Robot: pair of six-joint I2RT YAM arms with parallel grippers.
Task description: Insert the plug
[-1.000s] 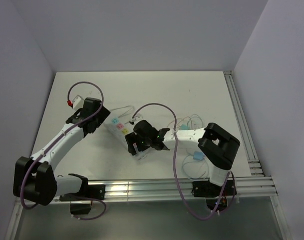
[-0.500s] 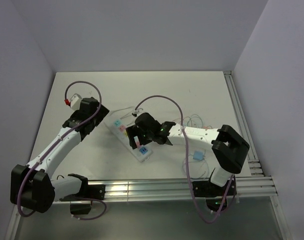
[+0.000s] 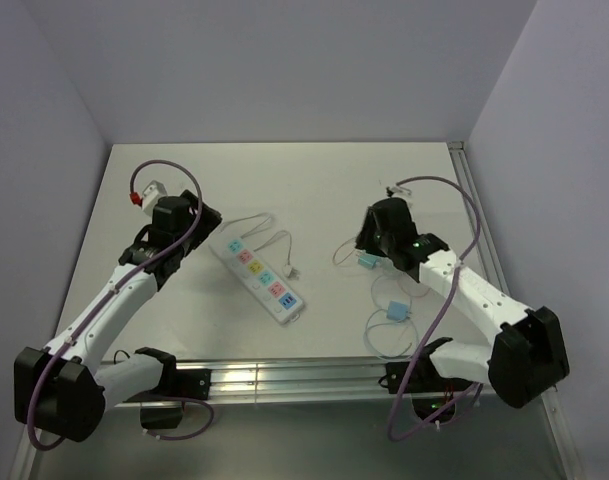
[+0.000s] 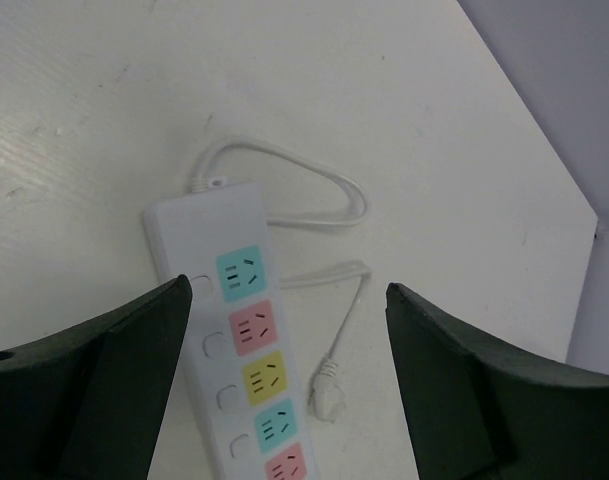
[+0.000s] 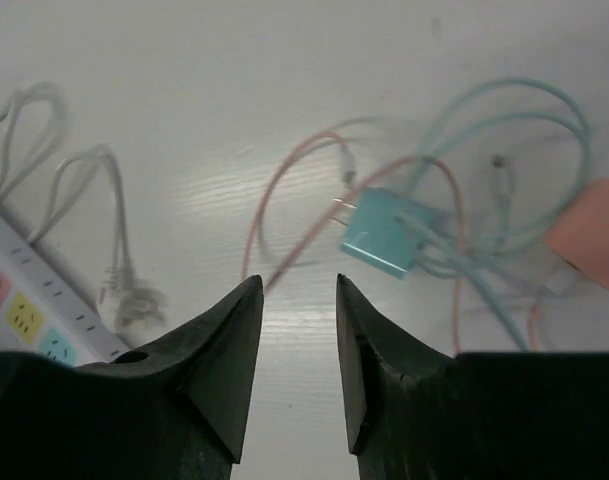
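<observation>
A white power strip (image 3: 262, 279) with coloured sockets lies diagonally at the table's middle, and its own white cord plug (image 3: 290, 269) rests beside it. A teal plug (image 5: 384, 232) with two prongs lies among thin tangled cables, just beyond and right of my right gripper (image 5: 297, 280), whose jaws stand narrowly open with nothing between them. From above, the right gripper (image 3: 365, 247) hovers right by that teal plug (image 3: 366, 262). My left gripper (image 4: 289, 288) is wide open and empty above the strip's (image 4: 234, 340) far end. From above, the left gripper (image 3: 202, 232) is left of the strip.
A second teal plug (image 3: 396, 312) with looped cable lies nearer the front edge. A salmon plug (image 5: 589, 235) sits at the right of the tangle. Metal rails run along the table's right side (image 3: 484, 250) and front (image 3: 284, 378). Walls close in on three sides.
My right arm swung away from the power strip, to the right, to the cable tangle, and its jaws narrowed. The left arm drew back slightly toward the far left.
</observation>
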